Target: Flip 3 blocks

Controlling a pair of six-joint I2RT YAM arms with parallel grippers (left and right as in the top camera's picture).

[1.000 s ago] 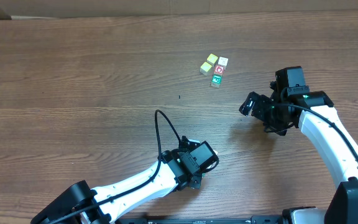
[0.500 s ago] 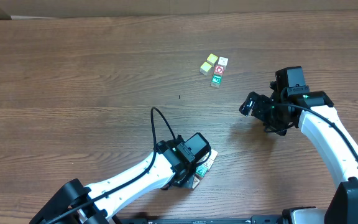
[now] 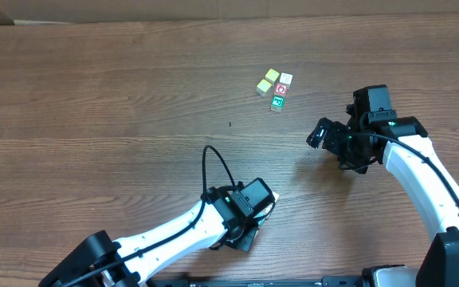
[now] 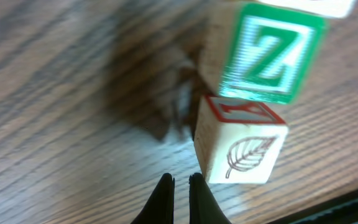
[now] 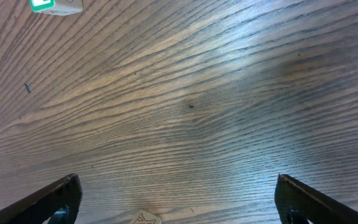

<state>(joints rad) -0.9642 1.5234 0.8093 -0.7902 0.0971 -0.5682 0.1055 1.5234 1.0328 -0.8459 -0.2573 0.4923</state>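
Observation:
In the left wrist view three blocks lie close together on the wood. One shows a green Z (image 4: 267, 55). Another has a leaf drawing on its side and a red print on top. My left gripper (image 4: 180, 182) is shut and holds nothing, its tips just left of the leaf block. From overhead the left gripper (image 3: 253, 210) covers these blocks except a tan sliver (image 3: 271, 200). My right gripper (image 3: 323, 134) (image 5: 178, 182) stands wide open over bare wood. A tan block corner (image 5: 145, 218) with a print peeks in at the bottom edge.
A cluster of small cubes sits at the far middle of the table: two yellow-topped ones (image 3: 268, 80), a white one (image 3: 286, 79), a red-print one (image 3: 281, 89) and a green-print one (image 3: 277, 102) (image 5: 53, 5). The table's near edge (image 4: 328, 208) runs just past the leaf block.
The left wrist shifted left half a second ago, baring three blocks, and now hangs over them again. The right arm has not moved.

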